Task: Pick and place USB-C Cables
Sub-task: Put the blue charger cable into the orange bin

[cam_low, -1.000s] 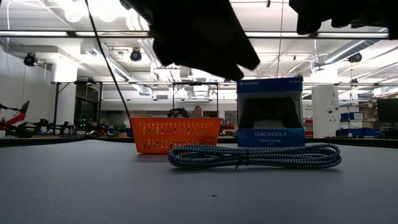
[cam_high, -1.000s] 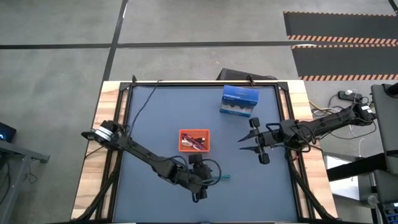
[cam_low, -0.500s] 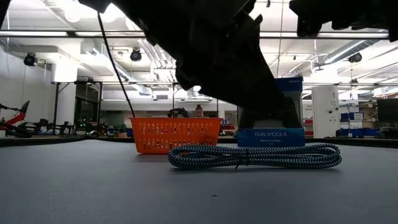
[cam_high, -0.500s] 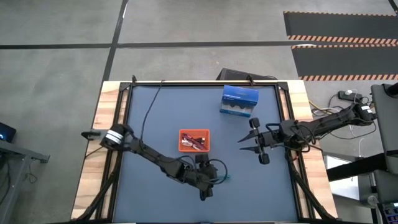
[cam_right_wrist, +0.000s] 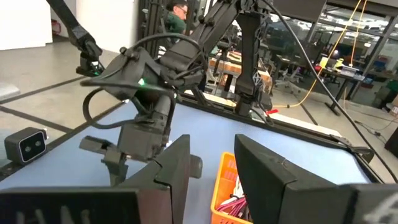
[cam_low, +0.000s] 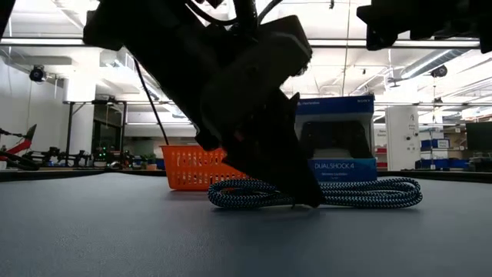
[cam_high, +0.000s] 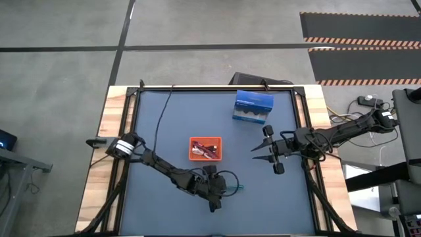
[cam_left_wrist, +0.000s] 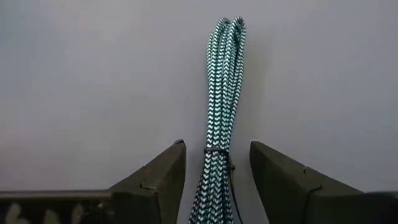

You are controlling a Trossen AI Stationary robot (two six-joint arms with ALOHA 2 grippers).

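Left tool (cam_left_wrist: 211, 180) is down on the counter (cam_high: 164, 125) just in front of the orange tray (cam_high: 206, 148), fingers spread either side of the teal cable (cam_left_wrist: 219, 106), not clamped. Only the left wrist view shows that gap. Right tool (cam_high: 262, 153) hangs open well off to the tray's side.

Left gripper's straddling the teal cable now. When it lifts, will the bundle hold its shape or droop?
The teal cable is braided and folded into a narrow bundle with a thin tie near the left gripper, so it probably lifts as one piece. The free looped end will likely sag. It looks light, and its round strands might slip between the open jaws.

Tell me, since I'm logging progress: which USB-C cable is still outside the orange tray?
The teal cable, lying on the table between the left gripper's open jaws; others visible sit in the tray.
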